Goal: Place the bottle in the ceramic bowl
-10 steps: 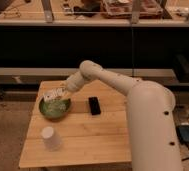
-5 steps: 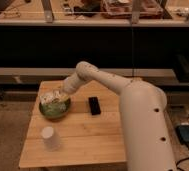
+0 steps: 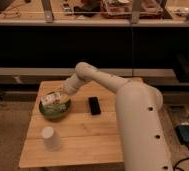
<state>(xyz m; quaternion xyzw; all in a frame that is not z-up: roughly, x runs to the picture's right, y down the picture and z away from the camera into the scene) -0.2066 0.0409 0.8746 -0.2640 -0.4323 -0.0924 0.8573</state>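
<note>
Behind my arm runs a long dark shelf unit with cluttered trays along its top, and below it the small wooden table (image 3: 88, 135) fills the middle of my view. Its left edge and most of its near edge are visible; the right side is covered by my robot's white body (image 3: 140, 130). On the board I have open wood across the centre and near right, between the white cup (image 3: 50, 137) at the near left and the flat black object (image 3: 94, 105) lying just right of the ceramic bowl (image 3: 55, 110). That bowl sits at the table's far left, close to the left edge, with little spare wood beyond it.

My arm reaches from the right across the far part of the table, and the gripper (image 3: 58, 97) is over the bowl, at its far rim. It is opening to release the bottle (image 3: 49, 99), though the fingertips themselves are too indistinct to separate. I see the bottle low over the bowl's inside, its long axis roughly level and tilted slightly, running from lower left to upper right towards the gripper. Whether it touches the bowl I cannot tell. Its pale label shows faint marks, none I can read
</note>
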